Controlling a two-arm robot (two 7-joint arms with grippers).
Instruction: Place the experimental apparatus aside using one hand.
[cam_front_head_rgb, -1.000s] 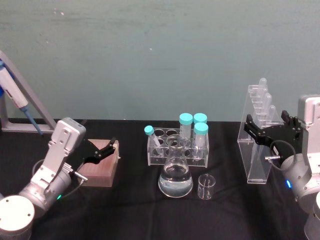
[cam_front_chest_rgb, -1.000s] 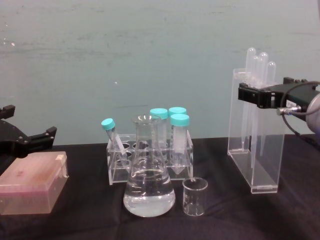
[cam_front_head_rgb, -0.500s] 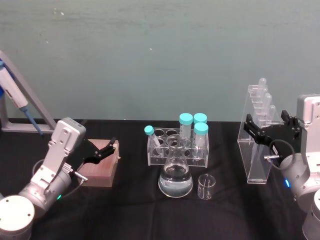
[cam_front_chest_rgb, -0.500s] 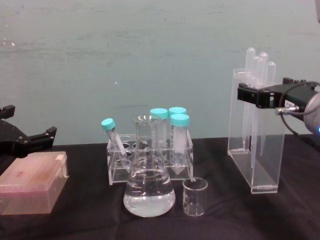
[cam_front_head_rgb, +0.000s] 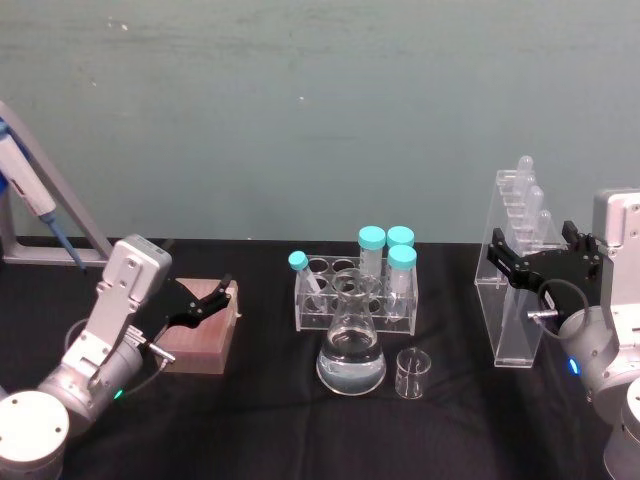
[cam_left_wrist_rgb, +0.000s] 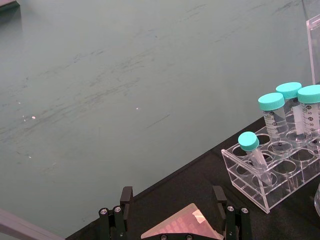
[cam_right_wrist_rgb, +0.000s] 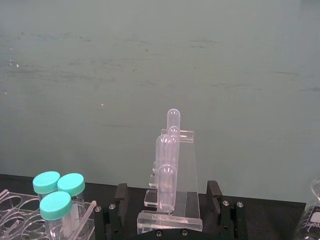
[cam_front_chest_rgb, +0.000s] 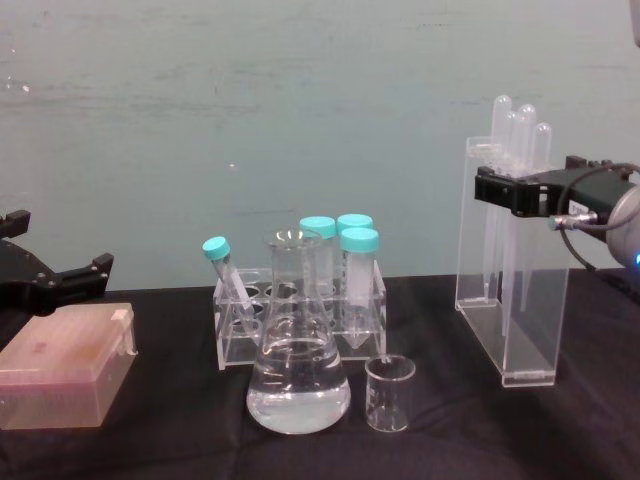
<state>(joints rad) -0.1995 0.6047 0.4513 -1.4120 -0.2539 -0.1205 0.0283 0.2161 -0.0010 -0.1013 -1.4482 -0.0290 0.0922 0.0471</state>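
right gripper (cam_front_head_rgb: 533, 260) open around acrylic stand (cam_front_head_rgb: 514, 325)

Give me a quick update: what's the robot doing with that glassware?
Right gripper open, straddling top of clear stand. Left gripper open, idle over pink box. Flask and beaker untouched on table, left of stand; nothing in the way.

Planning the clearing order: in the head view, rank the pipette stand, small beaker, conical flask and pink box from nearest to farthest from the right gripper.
1. The pipette stand, far right, straddled by the open right gripper.
2. The small beaker, right of centre.
3. The conical flask, centre, just left of the beaker.
4. The pink box, far left, at the left gripper.
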